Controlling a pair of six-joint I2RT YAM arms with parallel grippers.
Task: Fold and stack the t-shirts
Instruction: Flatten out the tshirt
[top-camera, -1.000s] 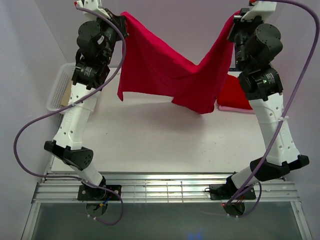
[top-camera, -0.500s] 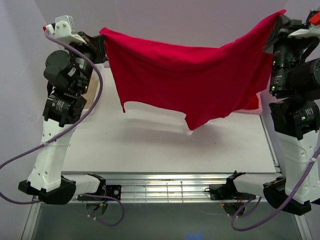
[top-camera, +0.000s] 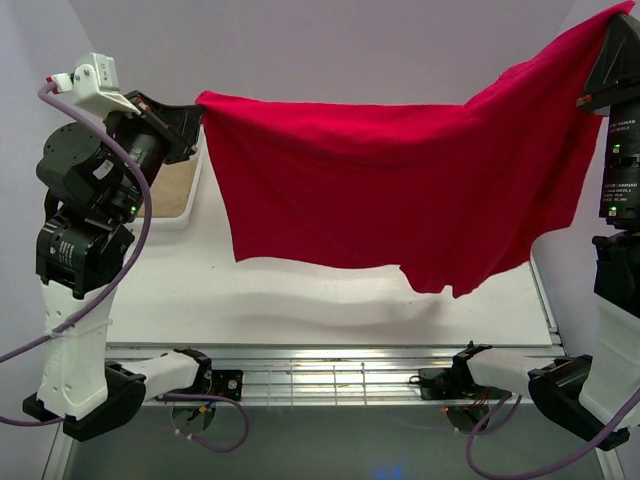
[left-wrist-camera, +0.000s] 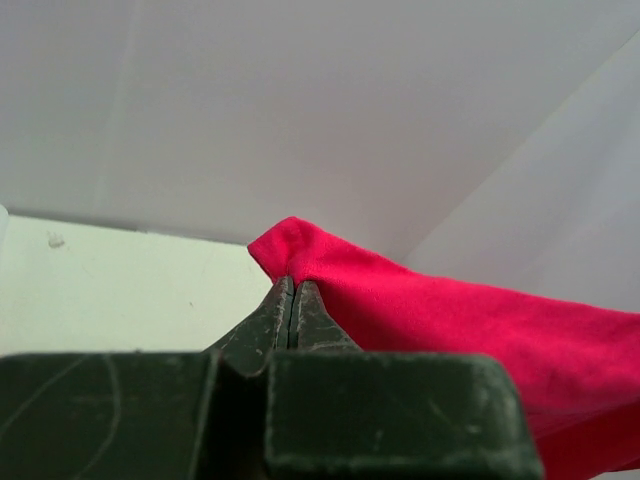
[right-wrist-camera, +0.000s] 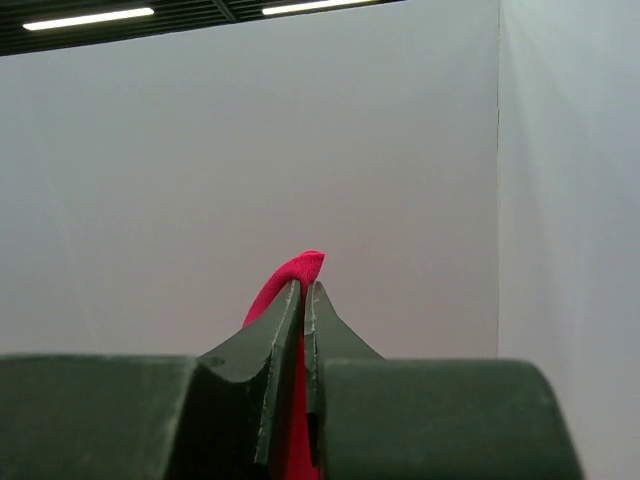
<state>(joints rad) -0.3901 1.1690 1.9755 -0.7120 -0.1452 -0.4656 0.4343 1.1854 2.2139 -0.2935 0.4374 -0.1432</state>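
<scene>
high above the worktop (top-camera: 300, 310), i have the left gripper (left-wrist-camera: 291, 290) and right gripper (right-wrist-camera: 303, 292) each clamped on a corner of one red t-shirt (top-camera: 400, 190), spread wide, i judge, to land flat for folding.

Right wrist view: only small red tip of t-shirt (right-wrist-camera: 300, 268) shows above right gripper (right-wrist-camera: 303, 300); rest sits behind gripper body. Left wrist view: t-shirt runs off right edge. Top view: right gripper clipped by top-right corner, fingertips under cloth. Right arm (top-camera: 622, 250) cut by right edge. Hanging t-shirt blocks far half of table (top-camera: 300, 300). Tan sheet (top-camera: 168, 188) at far-left corner sits partly behind left arm (top-camera: 90, 200).
</scene>
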